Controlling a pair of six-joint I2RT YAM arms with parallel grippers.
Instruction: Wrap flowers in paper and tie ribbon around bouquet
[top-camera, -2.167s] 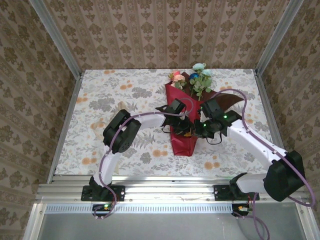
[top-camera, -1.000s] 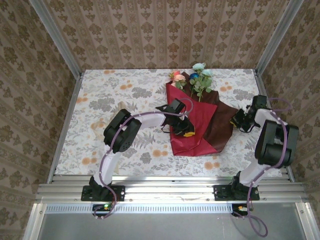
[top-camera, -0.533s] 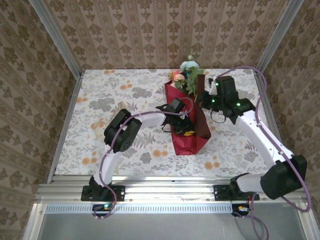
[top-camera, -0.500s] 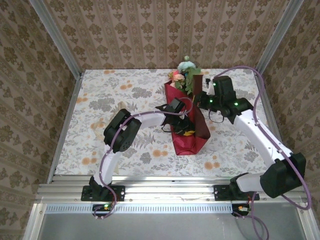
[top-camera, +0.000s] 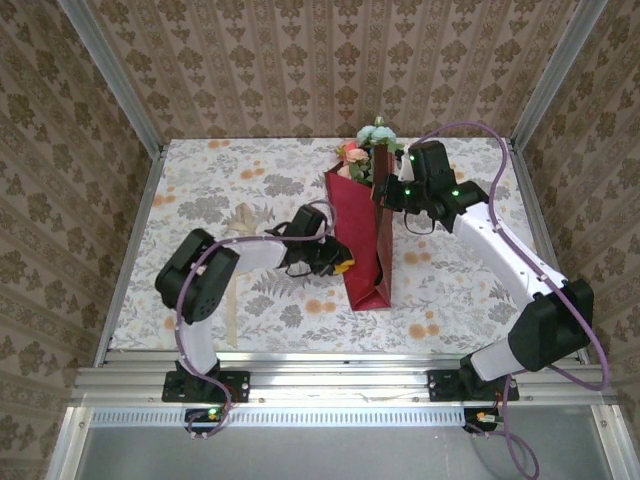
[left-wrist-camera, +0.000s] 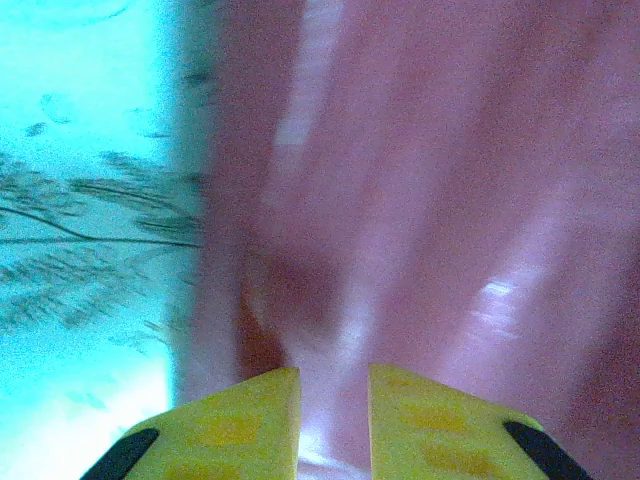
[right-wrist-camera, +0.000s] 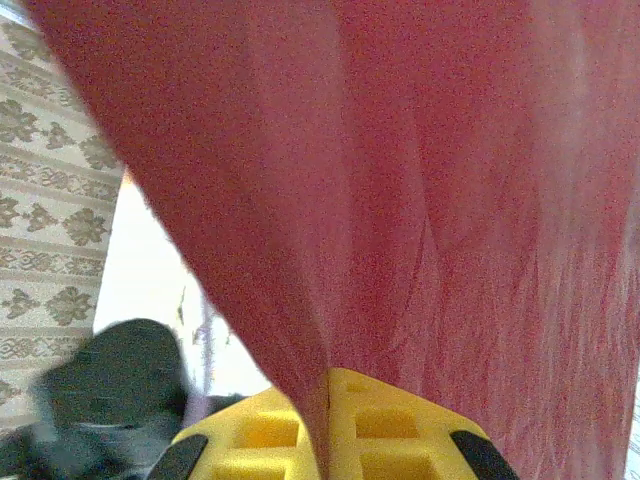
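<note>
**Fingers flanking the fold**

The paper (top-camera: 362, 240) is laid near-to-far, the flowers (top-camera: 362, 152) at its far end. Its raised right flap is pinched by the right gripper (right-wrist-camera: 325, 385); the left gripper (left-wrist-camera: 333, 375), narrowly gapped, is held at its left edge, contact unclear.

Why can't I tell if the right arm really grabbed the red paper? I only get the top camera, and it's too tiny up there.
Observer: On the right wrist camera the right gripper is shut on the paper. Its yellow fingers are pinching the sheet's edge between them.
Operator: And is the left one squeezing it too?
Observer: On the left wrist camera the left gripper shows a narrow gap between its own yellow fingers. The paper sits right in front of them, but that picture is blurry.
</note>
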